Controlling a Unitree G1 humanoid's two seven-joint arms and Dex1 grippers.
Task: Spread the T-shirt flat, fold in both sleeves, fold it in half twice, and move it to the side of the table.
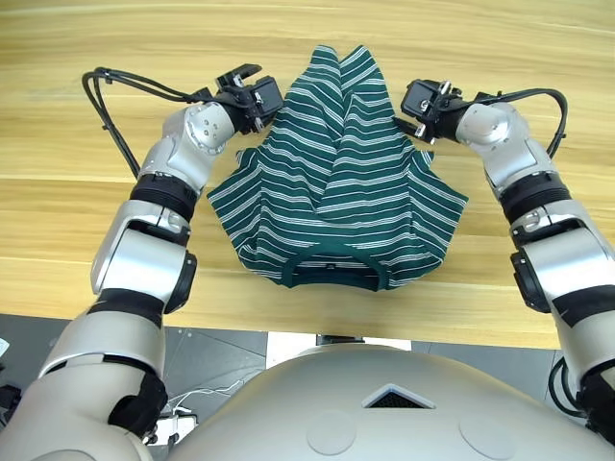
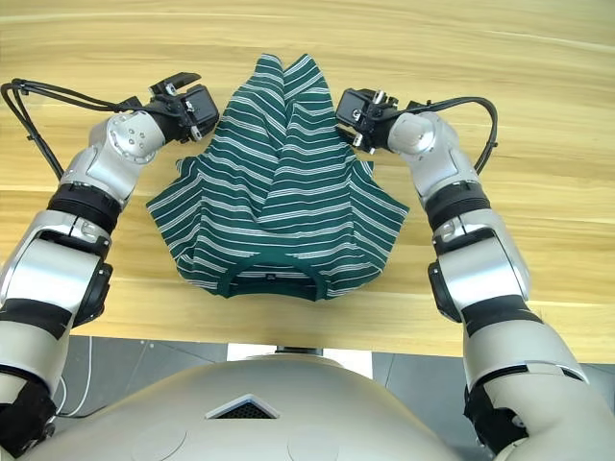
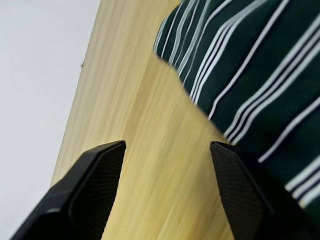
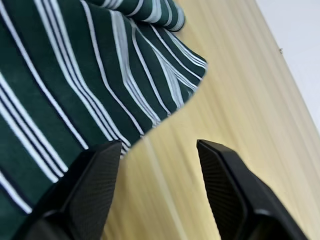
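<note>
A dark green T-shirt [image 1: 336,182] with white stripes lies bunched and creased on the wooden table [image 1: 86,216], its collar [image 1: 332,277] toward me and its hem end gathered into a peak at the far side. My left gripper [image 1: 242,77] is at the shirt's far left edge, open, with bare wood between its fingers [image 3: 95,180] and striped cloth [image 3: 260,75] beside one finger. My right gripper [image 1: 415,104] sits at the shirt's far right edge, also open over bare wood, the fabric edge [image 4: 75,75] touching or just past one finger [image 4: 90,185].
Bare wood stretches wide to the left, right and beyond the shirt. The table's front edge [image 1: 240,327] runs close below the collar, with grey floor and loose cables [image 1: 192,399] under it.
</note>
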